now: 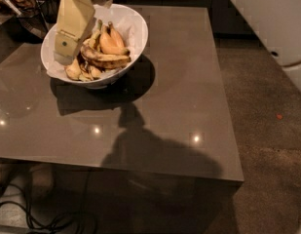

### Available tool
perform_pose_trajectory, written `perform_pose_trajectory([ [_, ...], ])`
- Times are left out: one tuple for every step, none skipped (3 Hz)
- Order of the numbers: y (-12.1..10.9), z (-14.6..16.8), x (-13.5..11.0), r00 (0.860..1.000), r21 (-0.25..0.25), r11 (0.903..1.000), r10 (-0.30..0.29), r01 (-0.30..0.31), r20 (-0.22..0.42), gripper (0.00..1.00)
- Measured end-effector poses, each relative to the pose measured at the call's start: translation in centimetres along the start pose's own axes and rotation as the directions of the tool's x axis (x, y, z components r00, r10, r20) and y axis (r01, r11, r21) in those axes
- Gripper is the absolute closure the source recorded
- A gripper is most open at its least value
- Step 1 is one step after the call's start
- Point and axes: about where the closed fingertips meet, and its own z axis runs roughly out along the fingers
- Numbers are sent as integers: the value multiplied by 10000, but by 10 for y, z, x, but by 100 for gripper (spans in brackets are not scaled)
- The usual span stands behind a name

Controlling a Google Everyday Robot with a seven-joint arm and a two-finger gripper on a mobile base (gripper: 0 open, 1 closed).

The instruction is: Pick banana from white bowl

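The white bowl (136, 24) stands on the far left part of the grey table and holds several bananas. The banana (105, 58), long, curved and heavily dark-patched, lies across the middle of the bowl in front of plumper yellow-orange bananas (112, 40). My gripper (63, 56), a cream slab hanging from a white rounded wrist, reaches down over the bowl's left side. Its tip is at the left rim, just left of the banana's dark end, and it hides the bananas behind it.
The glossy grey table (169, 111) has its front edge near the bottom and its right edge beside a speckled floor (267, 130). A dark wire rack (28, 9) stands at the far left. A large white body (272, 18) fills the top right. Cables (52, 221) lie below the table.
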Motion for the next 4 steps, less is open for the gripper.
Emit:
perform_pose_trajectory([
  [-19,10,-4,9957,-298,9954,916,-912,135,0],
  [-35,18,-4,9860,-427,9853,1662,-1655,140,0],
  [-41,23,-7,9791,-358,9785,2033,-2030,52,5],
  [-40,28,-15,9793,-171,9792,2018,-2020,-139,10],
])
